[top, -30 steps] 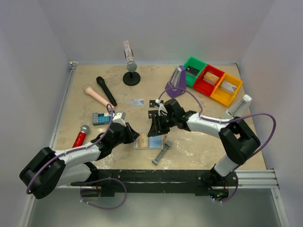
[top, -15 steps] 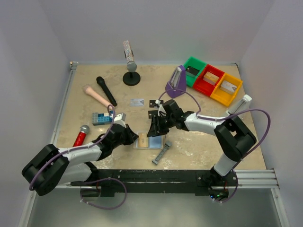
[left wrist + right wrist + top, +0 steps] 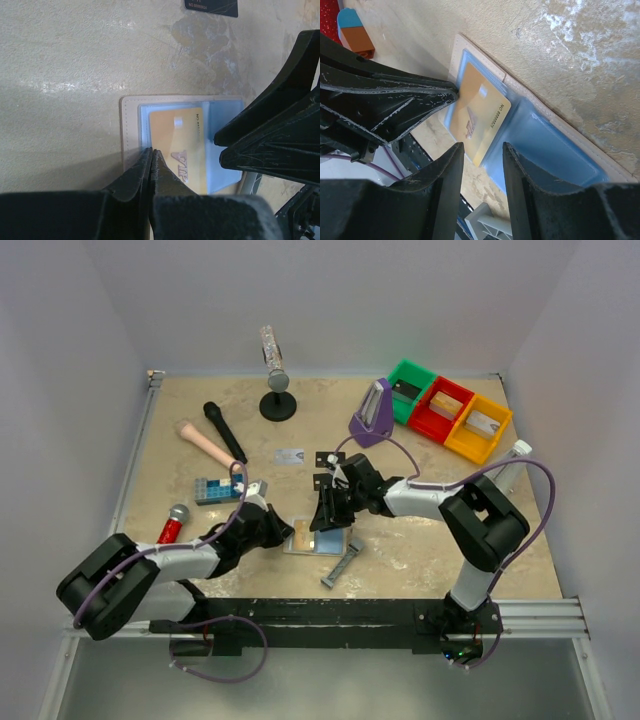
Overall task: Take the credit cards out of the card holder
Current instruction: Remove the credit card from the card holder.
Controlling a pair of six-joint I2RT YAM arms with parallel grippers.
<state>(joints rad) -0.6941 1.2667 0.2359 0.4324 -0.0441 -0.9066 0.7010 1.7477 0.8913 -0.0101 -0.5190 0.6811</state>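
The card holder (image 3: 325, 545) (image 3: 131, 125) (image 3: 555, 145) lies open near the front edge, pale blue inside. A gold credit card (image 3: 175, 145) (image 3: 480, 110) sits in its left pocket. My left gripper (image 3: 283, 533) (image 3: 151, 150) is shut, its tips meeting at that card's left edge; whether they pinch it does not show. My right gripper (image 3: 327, 518) (image 3: 482, 146) hovers open over the holder's middle. A silver card (image 3: 289, 455) and two black cards (image 3: 327, 458) (image 3: 322, 481) lie on the table behind it.
A grey metal bar (image 3: 343, 562) lies just right of the holder. A blue brick (image 3: 213, 489), black (image 3: 224, 431), pink (image 3: 205, 443) and red (image 3: 172, 525) microphones lie at the left. A microphone stand (image 3: 277, 390), purple object (image 3: 373, 415) and coloured bins (image 3: 448, 412) stand behind.
My left gripper's jaws have closed at the holder's left edge. The right gripper has stayed over the holder while its elbow has shifted slightly left.
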